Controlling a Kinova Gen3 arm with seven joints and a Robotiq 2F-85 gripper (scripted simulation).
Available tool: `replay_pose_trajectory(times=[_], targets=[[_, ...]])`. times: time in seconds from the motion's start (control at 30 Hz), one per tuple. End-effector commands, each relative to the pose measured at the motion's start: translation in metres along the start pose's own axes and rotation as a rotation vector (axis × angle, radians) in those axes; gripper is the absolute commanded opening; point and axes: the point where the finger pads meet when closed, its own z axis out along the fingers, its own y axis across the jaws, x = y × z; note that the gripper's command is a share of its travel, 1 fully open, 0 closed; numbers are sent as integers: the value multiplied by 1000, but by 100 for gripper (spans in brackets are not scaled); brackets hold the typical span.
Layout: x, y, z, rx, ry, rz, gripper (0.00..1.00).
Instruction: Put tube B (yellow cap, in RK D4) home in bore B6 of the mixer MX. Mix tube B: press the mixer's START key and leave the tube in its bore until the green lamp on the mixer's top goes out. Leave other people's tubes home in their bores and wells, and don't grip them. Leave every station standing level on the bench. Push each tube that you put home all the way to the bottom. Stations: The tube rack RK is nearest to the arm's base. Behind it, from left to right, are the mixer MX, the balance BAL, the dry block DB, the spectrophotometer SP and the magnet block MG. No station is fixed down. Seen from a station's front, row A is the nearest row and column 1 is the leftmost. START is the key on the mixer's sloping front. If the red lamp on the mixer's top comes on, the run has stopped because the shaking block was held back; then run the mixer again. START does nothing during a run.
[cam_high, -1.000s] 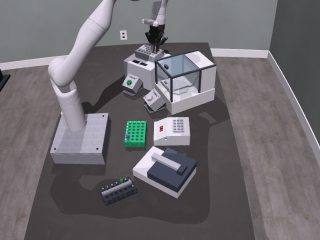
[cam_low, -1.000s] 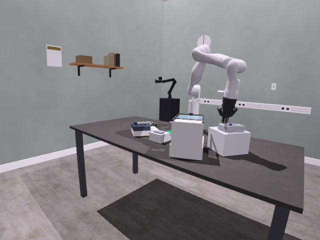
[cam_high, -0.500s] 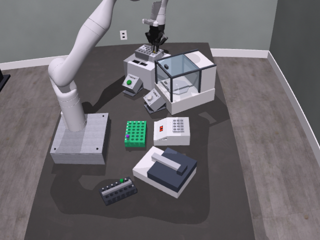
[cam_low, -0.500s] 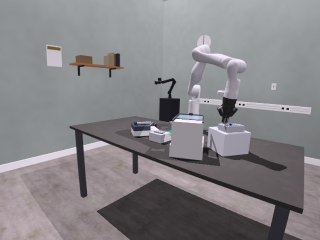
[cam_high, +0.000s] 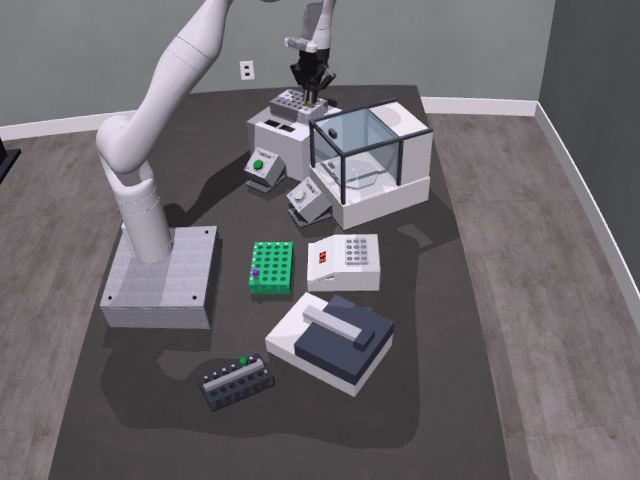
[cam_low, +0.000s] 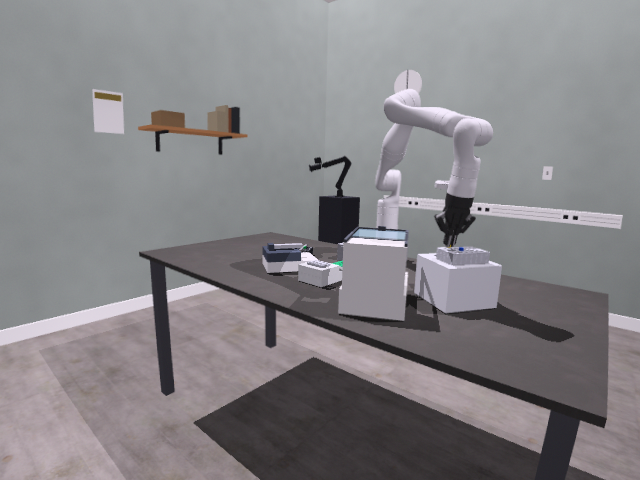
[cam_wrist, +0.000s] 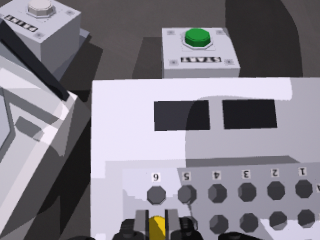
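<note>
The jaws of the gripper (cam_high: 309, 99) (cam_low: 449, 241) (cam_wrist: 157, 225) grip the yellow-capped tube (cam_high: 308, 103) (cam_low: 450, 246) (cam_wrist: 157, 229) at B6 of the mixer (cam_high: 284, 155) (cam_low: 465, 286) (cam_wrist: 125, 120), depth unclear; the mixer also holds a blue-capped tube (cam_low: 461, 249), the rack (cam_high: 270, 289) a purple-capped one.

Grey-green walls, orange shelf (cam_low: 192, 132) with boxes, wood-look floor (cam_high: 522, 258) (cam_low: 98, 372)

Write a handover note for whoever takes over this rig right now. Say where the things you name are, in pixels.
Gripper (cam_high: 309, 102) (cam_low: 450, 243) (cam_wrist: 157, 224): shut on tube B (cam_high: 308, 104) (cam_low: 450, 246) (cam_wrist: 157, 229) by its yellow cap.
Tube B: at column 6 of the mixer (cam_high: 281, 149) (cam_low: 457, 286) (cam_wrist: 125, 145), behind row A; depth unclear.
Done: out of the rack (cam_high: 271, 289), brought to the mixer.
Left: seat fully, release, press START (cam_high: 257, 164) (cam_wrist: 197, 37), await green lamp out.
</note>
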Motion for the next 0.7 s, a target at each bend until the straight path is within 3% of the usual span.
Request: replay_pose_trajectory(times=[0.0,0.03,0.67], targets=[[0,0,-1,0,-2,0,10],[0,0,0,0,-2,0,42],[0,0,0,0,-2,0,42]])
